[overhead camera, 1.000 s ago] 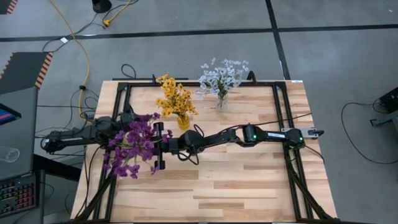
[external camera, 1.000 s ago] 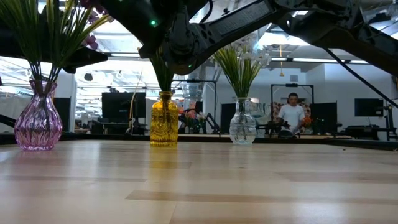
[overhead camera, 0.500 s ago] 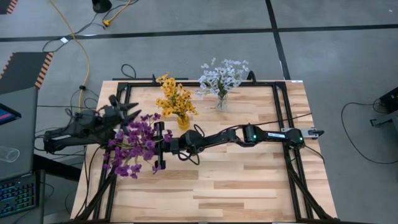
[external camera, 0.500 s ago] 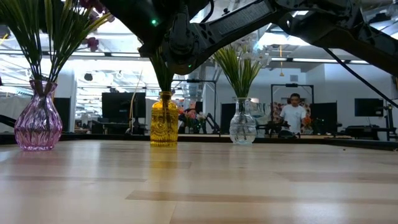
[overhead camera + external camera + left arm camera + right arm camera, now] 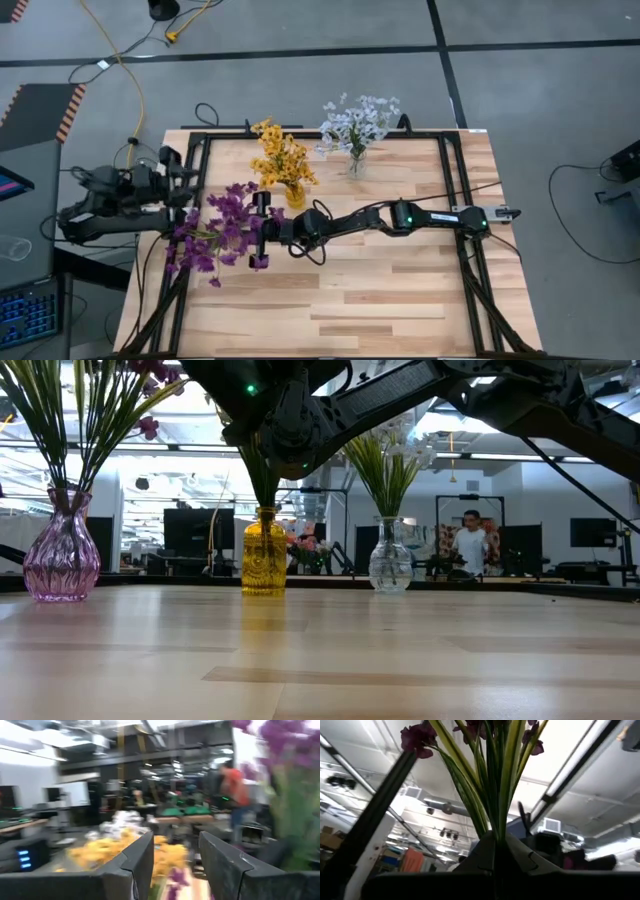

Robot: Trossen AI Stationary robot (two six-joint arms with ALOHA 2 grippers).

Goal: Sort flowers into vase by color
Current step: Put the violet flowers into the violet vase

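Landmark: purple vase (image 5: 61,555).

- Purple flowers (image 5: 222,232): stems in purple vase, blossoms fanned above it. Yellow flowers (image 5: 281,158) in yellow vase (image 5: 264,553), beside purple vase; white flowers (image 5: 356,123) in clear vase (image 5: 390,557), well beyond.
- Right end effector (image 5: 496,851): over purple vase, fingers pinched together on purple stems.
- Left end effector (image 5: 175,865): beside purple vase, over tabletop (image 5: 390,290) edge, fingers apart, empty.
- Handling, judged: sprays light, stems thin and springy, blossoms soft, snag-prone. Grip bundled green stems below blossoms, never petals. Vase likely fragile, tippable; avoid sideways pull.
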